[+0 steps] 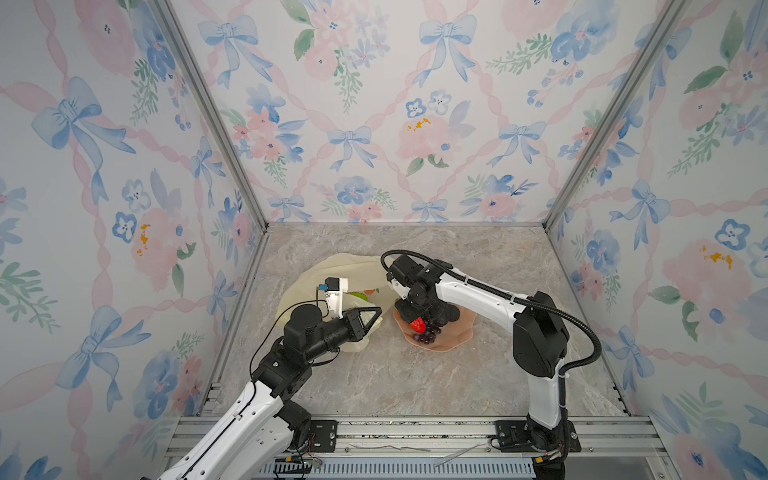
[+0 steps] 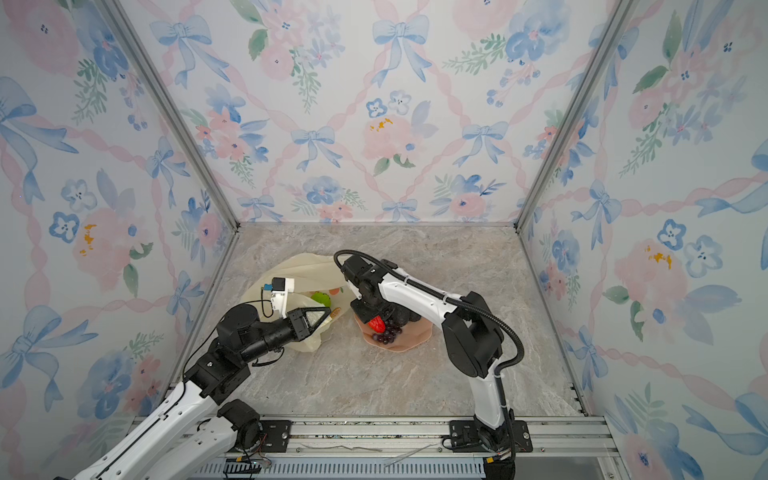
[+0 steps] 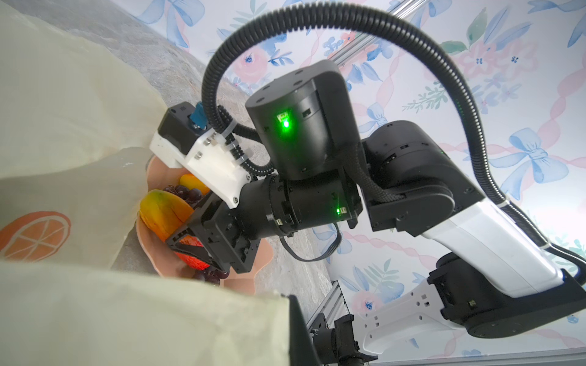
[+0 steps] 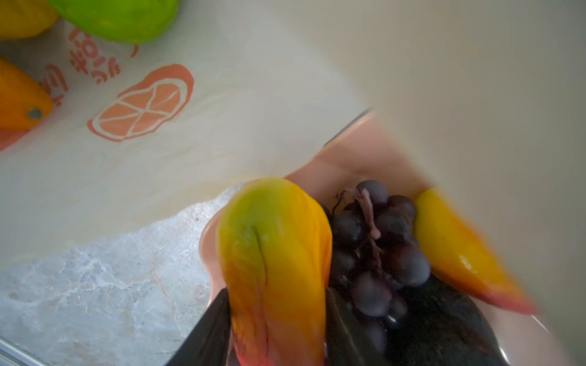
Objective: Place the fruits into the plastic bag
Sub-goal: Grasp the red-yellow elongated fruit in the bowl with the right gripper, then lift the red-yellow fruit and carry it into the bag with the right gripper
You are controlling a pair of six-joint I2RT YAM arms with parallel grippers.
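Mango [image 4: 276, 253] at dish [image 1: 455, 332] edge, inside right hand [image 1: 418, 324] — grip unclear — left hand [image 1: 375, 313] clamps plastic bag [image 1: 332, 266] rim.

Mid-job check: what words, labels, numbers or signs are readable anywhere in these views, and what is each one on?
Orange lettering on the plastic bag, next to its printed orange slice: stylised characters, blurred and at an angle, not readable.
Nothing else: no other word, brand, number or sign is legible in any view.
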